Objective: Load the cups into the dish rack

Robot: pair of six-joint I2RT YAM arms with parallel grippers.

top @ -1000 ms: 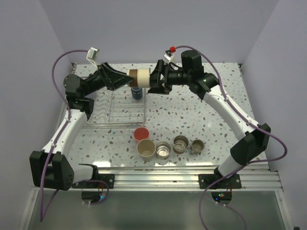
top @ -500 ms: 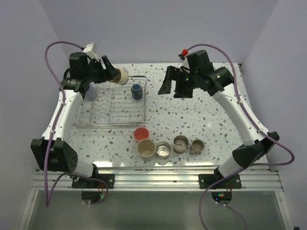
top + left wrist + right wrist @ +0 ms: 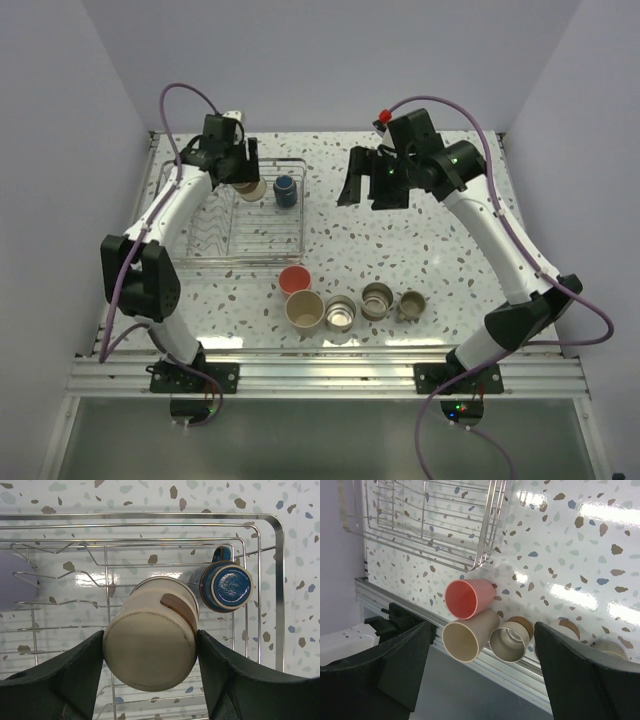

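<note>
Speckled white desk under two arms, one mug held above the dish rack.
Left pincer is closed wide on an olive-tan mug, one dark finger pressed on each side, the mug's base facing the wrist camera and its brown handle up and to the right; it hangs over the rack's far end, and whether it touches the wires cannot be told. Just beside it a dark blue mug sits in the rack base-up, and a lavender tumbler lies at the rack's other side. Right pincer stands wide open and empty, raised right of the rack. Near the desk's front edge cluster a pink-red tumbler, a beige tumbler and three steel cups.
</note>
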